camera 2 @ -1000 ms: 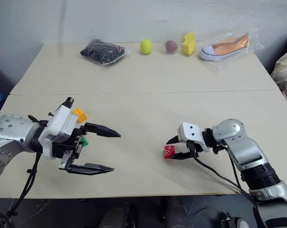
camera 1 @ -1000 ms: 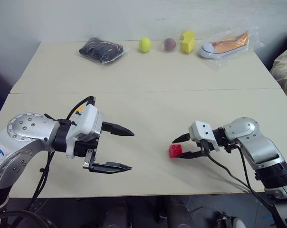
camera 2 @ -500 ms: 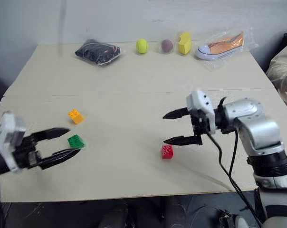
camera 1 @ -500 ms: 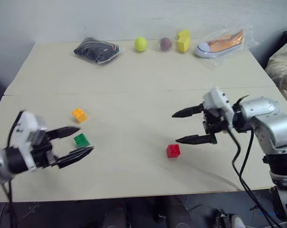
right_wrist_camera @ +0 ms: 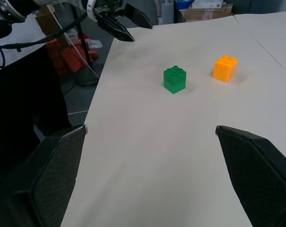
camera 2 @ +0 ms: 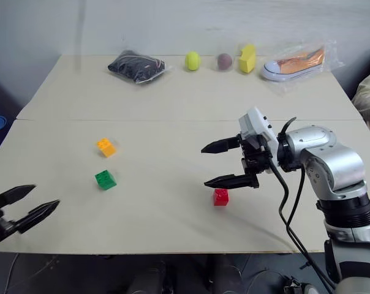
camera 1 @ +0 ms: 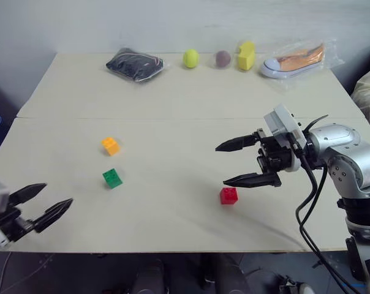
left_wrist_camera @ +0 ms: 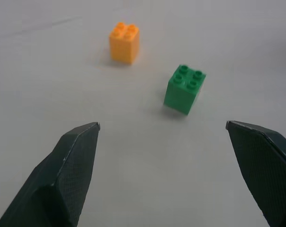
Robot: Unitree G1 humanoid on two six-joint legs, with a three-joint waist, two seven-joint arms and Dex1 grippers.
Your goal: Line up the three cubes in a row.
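Note:
Three studded cubes lie apart on the cream table (camera 1: 173,104): the orange-yellow cube (camera 1: 110,146) at the left, the green cube (camera 1: 112,178) just nearer than it, and the red cube (camera 1: 228,195) right of the middle. My right gripper (camera 1: 223,165) hovers open a little above and beside the red cube, holding nothing. At the table's near left corner my left gripper (camera 1: 49,199) is open and empty, pointing toward the green cube (left_wrist_camera: 184,88) and orange cube (left_wrist_camera: 124,41). The right wrist view shows the green cube (right_wrist_camera: 174,79) and orange cube (right_wrist_camera: 225,68).
Along the far edge sit a black bundle (camera 1: 135,64), a yellow-green ball (camera 1: 190,58), a brownish ball (camera 1: 223,58), a yellow foam block (camera 1: 245,55) and a bagged sneaker (camera 1: 295,59). A person's sleeve (camera 1: 369,92) shows at the far right.
My right gripper let go of the red cube, rose off the table and opened wide. My left arm swung out to the near left corner, uncovering the orange and green cubes.

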